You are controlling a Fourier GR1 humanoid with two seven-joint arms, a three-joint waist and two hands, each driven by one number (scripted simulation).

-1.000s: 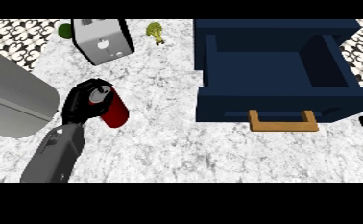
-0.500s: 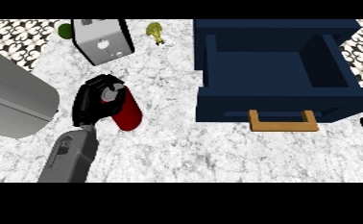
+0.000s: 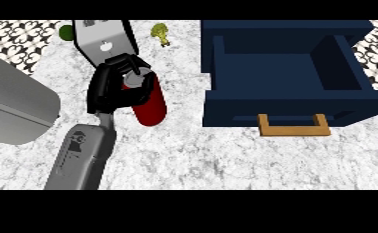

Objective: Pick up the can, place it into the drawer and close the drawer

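I see no readable writing — the can (image 3: 150,104) is plain dark red with a grey top, and the grey box-like appliance (image 3: 105,39) at the far left shows a white apple-shaped logo.

My left hand (image 3: 112,88) has its fingers curled round the can's upper end, gripping it. The can shows tilted, grey top toward the far side and red body toward me, left of the middle of the marbled surface (image 3: 221,162). My right hand is not in view.

Compared with half a second ago, hand and can sit a little farther to the right and farther from me, now just in front of the grey appliance; the forearm leans more steeply up from the near edge. Against the frame a second ago the shift is plainer — the can has come well away from the grey rounded object (image 3: 22,107) at the left edge.

The dark blue drawer (image 3: 288,77) stands open at the right, its wooden handle (image 3: 294,126) on the near side. Between the can and the drawer's left wall lies a bare strip of surface. A small yellow-green item (image 3: 160,32) sits at the far edge, between appliance and drawer, and a green round thing (image 3: 66,31) peeks out left of the appliance.
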